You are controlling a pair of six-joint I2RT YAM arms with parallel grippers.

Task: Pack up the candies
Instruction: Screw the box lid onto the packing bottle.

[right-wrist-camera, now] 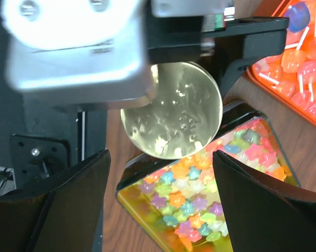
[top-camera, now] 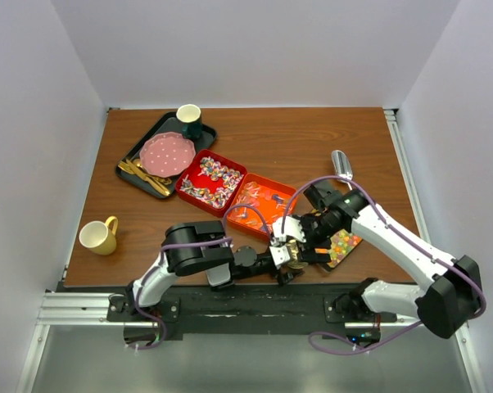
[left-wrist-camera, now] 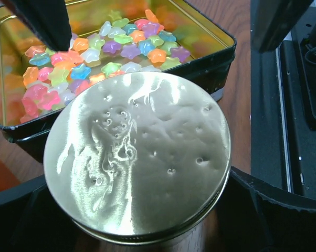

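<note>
Close to the near edge of the worktop point(top-camera: 271, 139) the two arms meet. The left gripper point(top-camera: 284, 255) has its jaws wide, and the round gold lid point(left-wrist-camera: 137, 157) sits between them. From its wrist view I cannot tell if the fingers press on the rim or only stand beside it. Just right of the lid lies an open gold tin point(left-wrist-camera: 229, 52). Inside it are the candies point(left-wrist-camera: 95, 58), small star-shaped pieces in pink, orange, green, blue and purple, spread over the bottom. The right gripper point(right-wrist-camera: 160, 210) hangs above the lid with its jaws apart and nothing between them. Further left, a red tray point(top-camera: 245, 172) holds wrapped sweets point(top-camera: 211, 182), and an orange tray point(top-camera: 267, 192) holds lollipops point(right-wrist-camera: 299, 68). A silver scoop point(top-camera: 341, 164) lies apart, behind the right arm.
</note>
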